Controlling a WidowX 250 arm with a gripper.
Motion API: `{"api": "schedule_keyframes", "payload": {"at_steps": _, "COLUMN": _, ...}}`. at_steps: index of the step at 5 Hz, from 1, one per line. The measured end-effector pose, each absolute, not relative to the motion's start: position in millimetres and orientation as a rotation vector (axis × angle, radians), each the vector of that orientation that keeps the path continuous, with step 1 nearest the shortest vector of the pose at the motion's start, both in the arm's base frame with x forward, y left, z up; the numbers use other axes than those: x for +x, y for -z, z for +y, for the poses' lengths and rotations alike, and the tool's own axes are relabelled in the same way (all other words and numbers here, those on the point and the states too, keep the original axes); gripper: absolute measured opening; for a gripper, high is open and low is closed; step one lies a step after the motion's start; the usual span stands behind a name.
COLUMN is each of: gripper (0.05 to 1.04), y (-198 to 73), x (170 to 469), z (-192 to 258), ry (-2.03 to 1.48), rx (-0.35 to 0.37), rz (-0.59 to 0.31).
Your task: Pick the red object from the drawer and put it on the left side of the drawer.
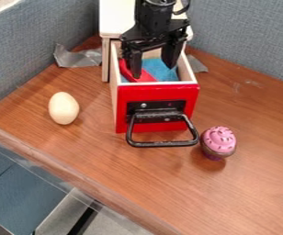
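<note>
Well, glossy red-fronted wooden drawer.

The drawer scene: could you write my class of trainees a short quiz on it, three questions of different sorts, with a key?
1. True or false: the red object is inside the open drawer.
2. Fill in the missing word: in the picture, the pale egg is on the table to the ____ of the drawer.
3. Multiple choice: which thing is closest to the black handle?
a) the egg
b) the cupcake
c) the grey tape

Key: 1. True. 2. left. 3. b.
</note>
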State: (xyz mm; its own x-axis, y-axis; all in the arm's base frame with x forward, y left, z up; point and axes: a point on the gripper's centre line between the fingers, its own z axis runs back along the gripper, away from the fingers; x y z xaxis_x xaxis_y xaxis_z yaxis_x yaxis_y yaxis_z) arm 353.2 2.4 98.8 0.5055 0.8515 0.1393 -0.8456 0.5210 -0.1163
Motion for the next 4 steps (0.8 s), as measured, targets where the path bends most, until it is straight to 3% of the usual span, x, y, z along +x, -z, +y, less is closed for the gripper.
{"api": "schedule_keyframes", "payload": {"at_steps": 2, "gripper": 1.001, "y": -98.3, "x": 358.3, "z": 4.7, "ry": -1.023, "rx": -0.043, "rz": -0.228}}
{"api": "schedule_keyframes", "payload": {"at_steps": 4, "gripper": 1.001, "y": -83.3, "x": 359.3, "z": 13.0, "ry": -1.046, "rx": -0.005, "rz": -0.215}}
